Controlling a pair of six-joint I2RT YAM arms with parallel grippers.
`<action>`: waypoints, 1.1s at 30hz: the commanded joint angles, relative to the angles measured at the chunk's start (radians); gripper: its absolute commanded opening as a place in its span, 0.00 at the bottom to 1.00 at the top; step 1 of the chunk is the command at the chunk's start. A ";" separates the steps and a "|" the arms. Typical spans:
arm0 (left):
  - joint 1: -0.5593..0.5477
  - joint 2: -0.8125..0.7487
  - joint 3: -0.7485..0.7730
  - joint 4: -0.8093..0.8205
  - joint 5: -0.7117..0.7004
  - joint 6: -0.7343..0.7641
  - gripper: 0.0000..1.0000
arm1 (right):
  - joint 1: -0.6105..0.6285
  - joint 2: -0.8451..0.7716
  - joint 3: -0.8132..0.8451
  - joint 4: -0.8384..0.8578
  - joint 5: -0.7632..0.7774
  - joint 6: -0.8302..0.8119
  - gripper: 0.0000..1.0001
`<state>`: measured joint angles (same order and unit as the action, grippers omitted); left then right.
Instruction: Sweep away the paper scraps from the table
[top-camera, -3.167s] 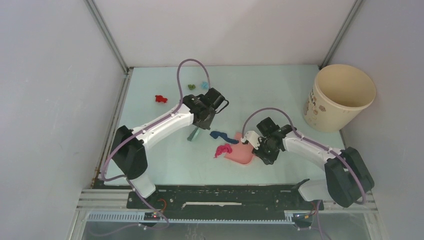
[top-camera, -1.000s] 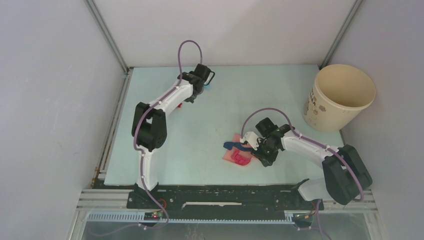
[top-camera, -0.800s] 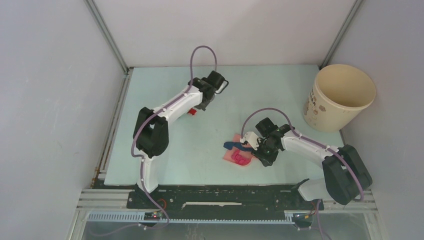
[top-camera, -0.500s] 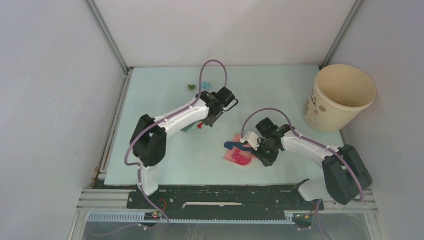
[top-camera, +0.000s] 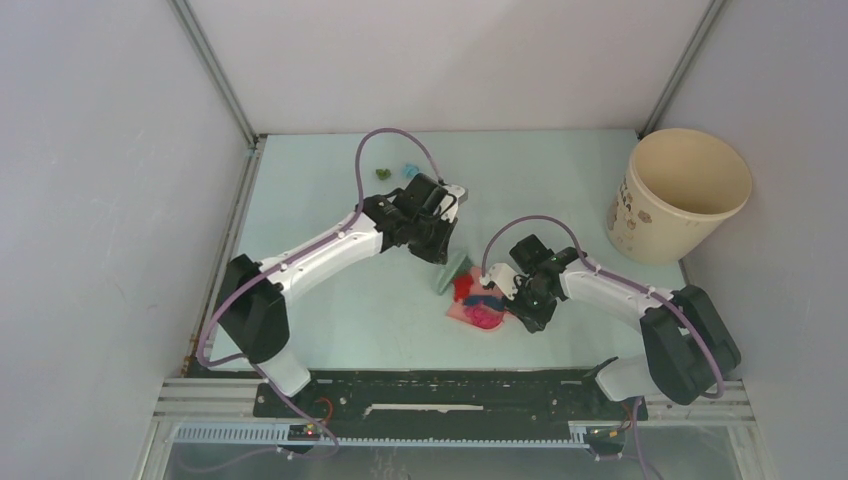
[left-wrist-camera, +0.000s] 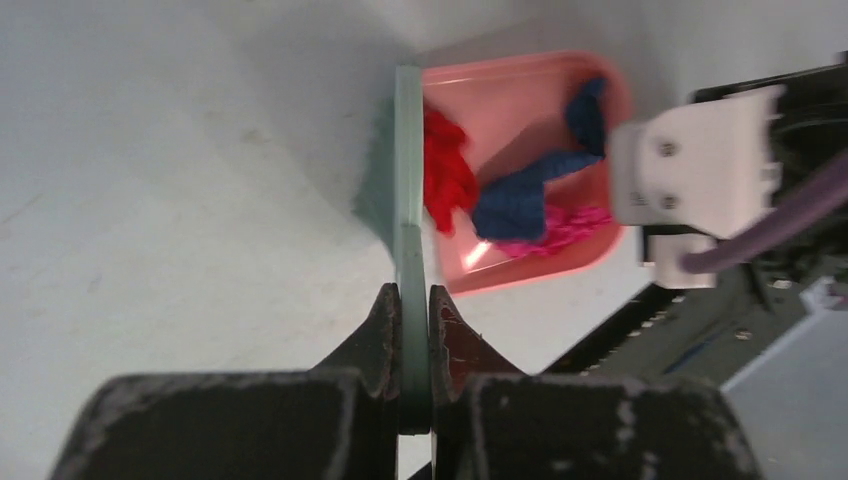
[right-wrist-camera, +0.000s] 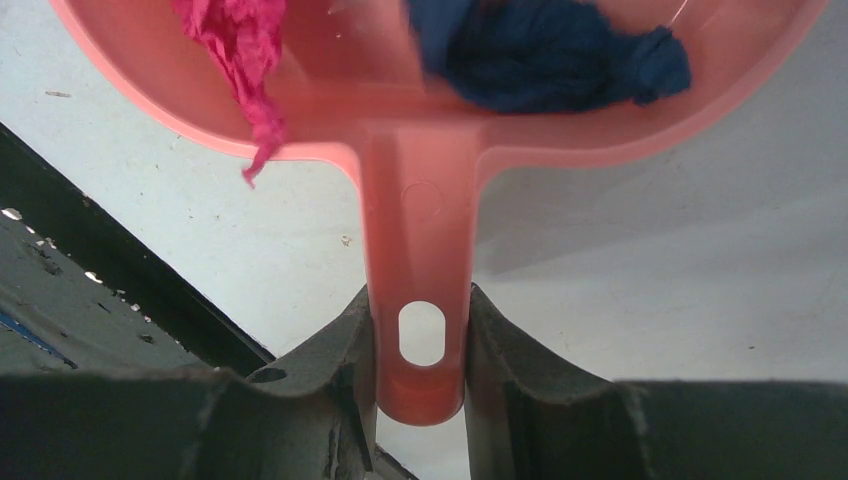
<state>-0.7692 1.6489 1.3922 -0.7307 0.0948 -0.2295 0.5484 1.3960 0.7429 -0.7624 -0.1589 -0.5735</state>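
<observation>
Red scrap (left-wrist-camera: 447, 175) between brush (left-wrist-camera: 409, 150), dustpan (left-wrist-camera: 505, 75)

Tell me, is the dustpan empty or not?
Not empty: a red scrap, a blue scrap and a pink scrap lie in the dustpan.

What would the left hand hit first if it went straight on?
Probably the open edge of the dustpan, where the red scrap lies beside the brush in the left hand; depth unclear.

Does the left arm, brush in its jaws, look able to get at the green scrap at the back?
Probably yes: the green scrap lies on open table just beyond that arm's wrist, nothing between them. The brush would first have to swing away from the dustpan.
</observation>
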 joint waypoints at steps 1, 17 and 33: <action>-0.018 -0.048 -0.031 0.085 0.217 -0.110 0.00 | -0.001 0.013 0.024 0.002 0.028 0.018 0.12; -0.018 -0.121 0.031 -0.021 -0.048 -0.068 0.00 | 0.000 0.021 0.023 0.003 0.030 0.018 0.12; 0.000 -0.171 0.050 -0.109 -0.310 0.014 0.00 | -0.011 0.011 0.024 0.000 0.017 0.014 0.11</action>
<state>-0.7841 1.5406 1.4021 -0.8261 -0.1307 -0.2558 0.5476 1.4082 0.7437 -0.7631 -0.1577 -0.5732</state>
